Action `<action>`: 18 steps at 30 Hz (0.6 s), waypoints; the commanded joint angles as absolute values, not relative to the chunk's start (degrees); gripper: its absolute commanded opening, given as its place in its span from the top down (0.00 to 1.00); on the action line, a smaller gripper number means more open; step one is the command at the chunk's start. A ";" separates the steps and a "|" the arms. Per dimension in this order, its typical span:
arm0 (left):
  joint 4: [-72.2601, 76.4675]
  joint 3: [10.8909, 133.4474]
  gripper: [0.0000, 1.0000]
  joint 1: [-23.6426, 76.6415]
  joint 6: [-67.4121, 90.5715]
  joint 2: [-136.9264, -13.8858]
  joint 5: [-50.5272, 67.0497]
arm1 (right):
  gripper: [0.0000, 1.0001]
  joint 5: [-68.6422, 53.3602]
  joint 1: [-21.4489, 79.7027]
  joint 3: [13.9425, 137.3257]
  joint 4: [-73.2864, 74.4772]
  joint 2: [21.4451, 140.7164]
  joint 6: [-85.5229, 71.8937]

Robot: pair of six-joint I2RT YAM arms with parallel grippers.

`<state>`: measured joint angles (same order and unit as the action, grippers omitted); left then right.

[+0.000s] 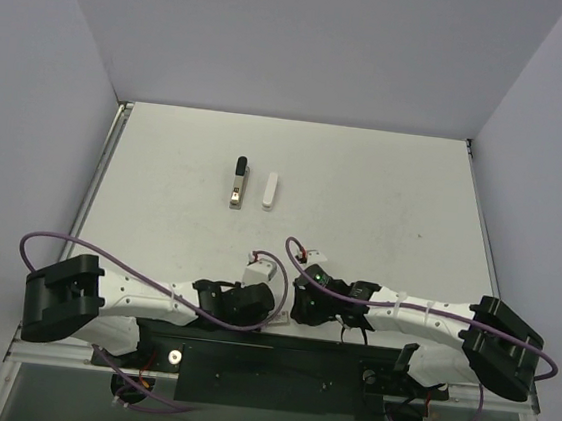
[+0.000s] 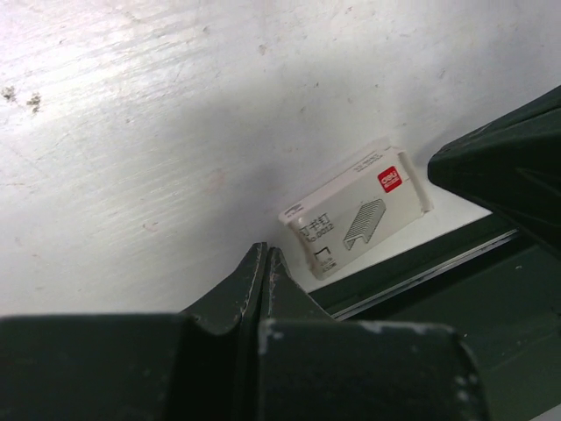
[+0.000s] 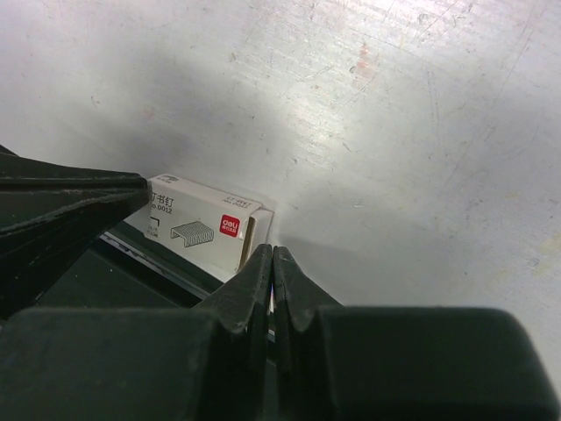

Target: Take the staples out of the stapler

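Far out on the pale grey table, well apart from both my arms, lies the small slim stapler, its black-ended metal bar beside, not touching, its white plastic oblong shell. The box of staples shows plainly in both wrist views. My left pincer and right pincer each have their tips pressed together, low by the near edge, the left one just beside that small white cardboard box with a red logo.

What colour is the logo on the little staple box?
Red; the logo shows best in the left wrist view.

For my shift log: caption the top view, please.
Stapler's metal bar and white shell lie apart mid-table; left arm and right arm folded near.
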<state>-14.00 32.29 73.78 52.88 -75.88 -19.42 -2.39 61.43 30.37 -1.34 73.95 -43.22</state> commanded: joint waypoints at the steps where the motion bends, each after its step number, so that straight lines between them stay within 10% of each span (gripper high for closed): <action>1: -13.01 35.42 1.00 73.92 52.38 -79.44 -18.72 | 1.00 -2.20 61.08 29.79 -1.76 74.97 -43.15; 18: -11.87 38.23 1.00 74.09 51.77 -84.90 -16.88 | 1.00 -3.43 61.61 29.88 -3.78 76.73 -44.21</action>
<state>-12.64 37.32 73.78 52.84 -82.35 -19.07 -2.94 61.45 29.98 -2.20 76.58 -43.44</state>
